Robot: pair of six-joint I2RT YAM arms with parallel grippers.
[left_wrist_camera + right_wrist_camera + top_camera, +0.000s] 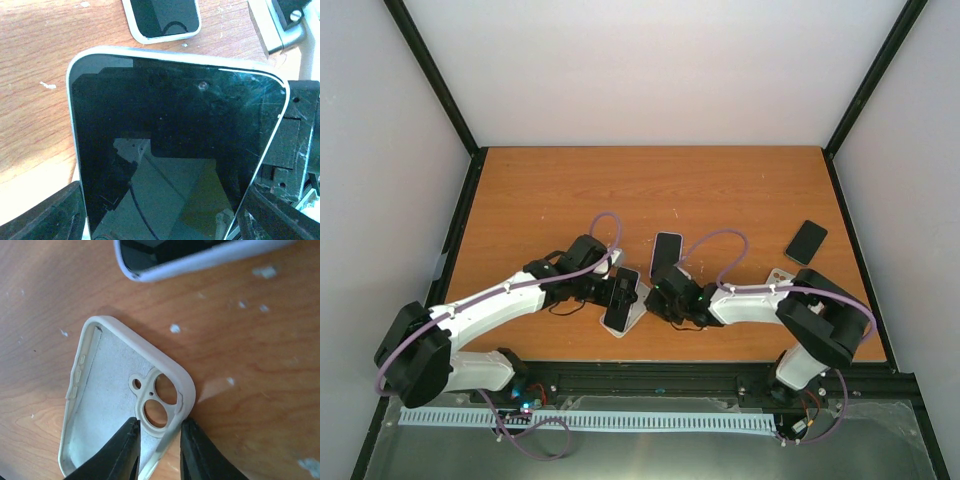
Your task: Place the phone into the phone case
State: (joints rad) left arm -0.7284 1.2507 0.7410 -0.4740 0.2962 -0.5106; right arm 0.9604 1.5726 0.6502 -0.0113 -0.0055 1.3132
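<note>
Top view, lower centre: phone [621, 296] in left gripper [606, 291], dark screen up, partly over the white case [636, 319]. Contact between them cannot be told.

Left wrist view: phone [175, 150] fills the frame, with a pale rim and scratched glass. Left gripper [160, 222] pinches it by its long sides, fingers [45, 220] in the bottom corners.

Right gripper [658, 298] sits just right of the phone in the top view.

Right wrist view: case [100, 390] lies open side up, nothing in it, lens holes at bottom centre. Right gripper's fingers are part open astride the case wall at the lens corner.

Second phone [665, 254], white-rimmed, lies just above centre on the table [540, 190]. Third phone [806, 242] lies at right, well apart.
</note>
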